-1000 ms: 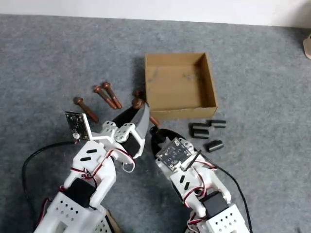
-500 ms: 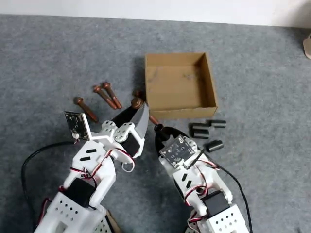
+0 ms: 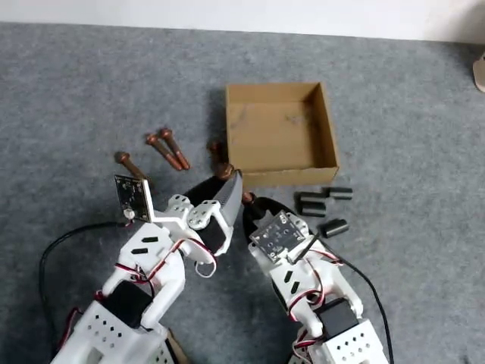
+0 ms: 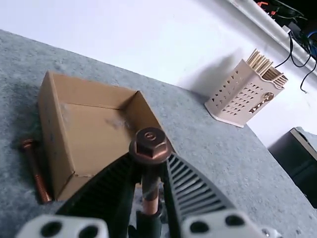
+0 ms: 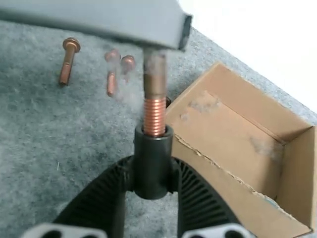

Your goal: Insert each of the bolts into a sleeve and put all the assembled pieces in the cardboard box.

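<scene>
My left gripper (image 4: 150, 191) is shut on a copper bolt (image 4: 150, 148), head up, just in front of the cardboard box (image 3: 279, 134). My right gripper (image 5: 152, 181) is shut on a black sleeve (image 5: 153, 161), and the bolt's threaded end (image 5: 155, 111) enters the sleeve's top. In the high view the two grippers meet near the bolt head (image 3: 223, 171) by the box's near left corner. Several loose bolts (image 3: 167, 149) lie left of the box and several black sleeves (image 3: 320, 205) lie in front of it, to the right.
The box is open and stands on grey carpet (image 3: 409, 136). One more bolt (image 4: 33, 167) lies against the box's left wall. A cream slotted holder with sticks (image 4: 245, 89) stands by the wall beyond the box.
The left gripper carried the bolt right and nearer, over the right gripper. The right gripper shifted slightly toward the box. The bolt's tip now stands in the sleeve.
</scene>
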Controlling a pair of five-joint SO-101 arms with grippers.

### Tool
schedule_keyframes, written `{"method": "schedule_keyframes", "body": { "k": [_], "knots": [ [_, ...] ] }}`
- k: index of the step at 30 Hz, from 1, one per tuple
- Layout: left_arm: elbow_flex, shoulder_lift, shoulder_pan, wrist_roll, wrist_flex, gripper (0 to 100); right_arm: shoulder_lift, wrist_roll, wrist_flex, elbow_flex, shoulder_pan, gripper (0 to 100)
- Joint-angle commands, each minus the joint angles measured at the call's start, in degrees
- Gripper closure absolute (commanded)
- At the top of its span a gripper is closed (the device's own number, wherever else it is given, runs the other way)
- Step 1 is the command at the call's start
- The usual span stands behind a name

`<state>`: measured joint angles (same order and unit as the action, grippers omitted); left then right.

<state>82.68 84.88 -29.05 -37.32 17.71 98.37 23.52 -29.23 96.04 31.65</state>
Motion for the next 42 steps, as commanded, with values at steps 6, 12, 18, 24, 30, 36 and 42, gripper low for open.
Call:
{"method": "schedule_keyframes", "body": {
  "k": [6,12,18,24,30,36,42],
  "knots": [
    [1.3,0.9,-1.5,-0.1,0.1,99,1.5,-0.6,4.3,8.0,-2.9,99.2],
    [4.4,0.9,-3.9,0.2,-0.2,99,1.5,-0.6,6.3,8.0,-5.3,99.2],
    [4.0,0.9,-4.3,17.1,-0.2,98,1.5,-0.6,6.2,8.0,-5.5,99.2],
    [4.6,0.9,-4.4,17.8,-0.3,73,1.3,-0.9,6.2,8.0,-5.5,99.2],
    [5.3,0.9,-3.4,17.8,0.0,47,0.9,-6.1,6.1,8.0,-5.6,99.2],
    [5.0,0.9,5.8,17.8,-0.2,45,0.9,-6.2,6.1,8.0,-12.3,99.2],
    [4.4,0.9,19.8,18.0,0.1,48,0.8,-15.5,6.0,8.0,-13.1,99.3]
  ]
}}
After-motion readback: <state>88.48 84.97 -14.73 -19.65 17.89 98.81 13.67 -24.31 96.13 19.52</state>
